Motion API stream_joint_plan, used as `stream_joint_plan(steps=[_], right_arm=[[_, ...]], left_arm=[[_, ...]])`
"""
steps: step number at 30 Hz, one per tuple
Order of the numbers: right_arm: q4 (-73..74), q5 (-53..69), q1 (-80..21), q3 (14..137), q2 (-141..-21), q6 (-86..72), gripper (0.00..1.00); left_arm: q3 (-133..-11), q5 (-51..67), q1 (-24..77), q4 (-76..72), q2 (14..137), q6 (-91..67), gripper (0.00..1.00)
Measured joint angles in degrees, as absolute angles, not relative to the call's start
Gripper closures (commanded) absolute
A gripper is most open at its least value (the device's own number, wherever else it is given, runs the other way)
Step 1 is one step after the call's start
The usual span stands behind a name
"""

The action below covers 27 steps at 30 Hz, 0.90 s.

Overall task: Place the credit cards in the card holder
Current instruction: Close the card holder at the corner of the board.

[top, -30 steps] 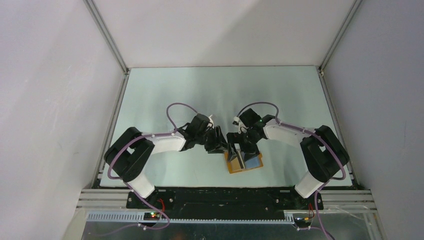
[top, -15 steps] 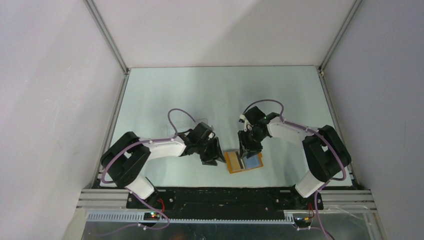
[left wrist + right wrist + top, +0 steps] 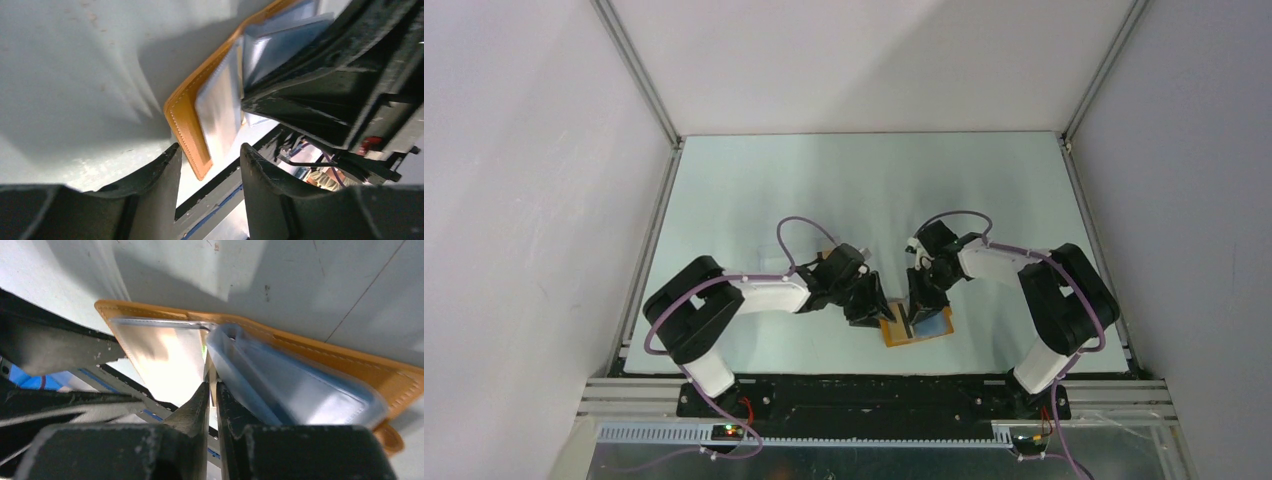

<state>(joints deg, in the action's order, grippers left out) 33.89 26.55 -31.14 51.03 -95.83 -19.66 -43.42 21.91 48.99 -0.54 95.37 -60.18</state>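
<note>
walls [image 3: 524, 200]: plain white, three sides | table [image 3: 864, 180]: pale green | corner rails [image 3: 639, 70]: aluminium | light: even, soft shadows

Top camera looks down; both wrist cameras closely share the card holder [image 3: 320, 357].

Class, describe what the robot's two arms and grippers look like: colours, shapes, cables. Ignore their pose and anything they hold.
The two arms match. The left arm and right arm each have white tapered links between bulky black joint housings. A thin purple cable loops along each arm. The left gripper and right gripper each have two matte black, scuffed, wedge-shaped fingers. No lettering is readable.
</note>
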Motion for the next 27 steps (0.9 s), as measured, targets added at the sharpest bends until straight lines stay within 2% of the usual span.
stream_joint_plan(steps=[7, 15, 27], right_arm=[[33.6, 27.9, -27.8, 49.1, -93.6, -19.6, 0.82], [35.0, 28.1, -20.0, 48.9, -84.8, -19.5, 0.81], [39.2, 16.9, -6.1, 46.7, -82.6, -21.2, 0.83]], left_arm=[[-45.8, 23.2, 50.4, -3.9, 95.5, -60.9, 0.5], [-51.7, 25.8, 52.1, -6.9, 98.2, -61.1, 0.48], [-63.4, 29.3, 54.8, -9.2, 110.5, -62.1, 0.47]])
